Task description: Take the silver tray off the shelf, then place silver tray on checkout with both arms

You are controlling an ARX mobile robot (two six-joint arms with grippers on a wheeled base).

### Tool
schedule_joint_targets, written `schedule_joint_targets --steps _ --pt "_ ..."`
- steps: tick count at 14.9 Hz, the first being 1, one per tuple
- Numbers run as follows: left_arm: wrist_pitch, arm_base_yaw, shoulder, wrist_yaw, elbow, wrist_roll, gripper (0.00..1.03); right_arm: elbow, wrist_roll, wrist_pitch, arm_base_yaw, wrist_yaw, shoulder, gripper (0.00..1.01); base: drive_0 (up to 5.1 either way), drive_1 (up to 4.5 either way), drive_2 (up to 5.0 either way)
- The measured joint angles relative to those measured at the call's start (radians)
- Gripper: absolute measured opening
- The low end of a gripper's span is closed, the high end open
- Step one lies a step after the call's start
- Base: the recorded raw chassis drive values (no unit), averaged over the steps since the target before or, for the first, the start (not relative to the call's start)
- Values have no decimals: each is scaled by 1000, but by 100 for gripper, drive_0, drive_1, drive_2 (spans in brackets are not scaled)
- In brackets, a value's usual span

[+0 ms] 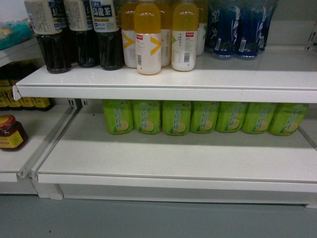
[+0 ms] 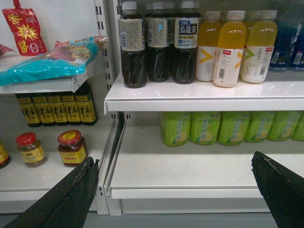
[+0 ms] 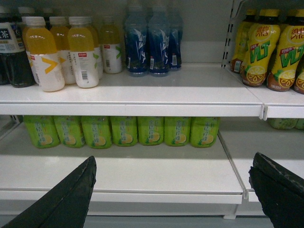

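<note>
Both grippers stand with jaws wide apart and hold nothing: left gripper [image 2: 175,190] and right gripper [image 3: 173,190] each face the shelf [image 1: 168,158]. On the lower board only green bottles [image 1: 198,117] stand, at 12 o'clock along the back. Silver tray is not visible in any view. Orange bottles [image 1: 158,37] stand on the upper board.

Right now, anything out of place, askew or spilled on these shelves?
Nothing spilled or damaged. Two small things: one orange juice bottle with a white label stands forward of its row on the upper white shelf board, and a teal plastic snack bag lies flat at the front edge of the left-hand shelf.
</note>
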Motion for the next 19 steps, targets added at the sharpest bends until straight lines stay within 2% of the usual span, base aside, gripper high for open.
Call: schedule_joint_targets --steps 19 --pt "0 0 0 0 0 0 98 0 0 0 0 0 0 98 0 0 0"
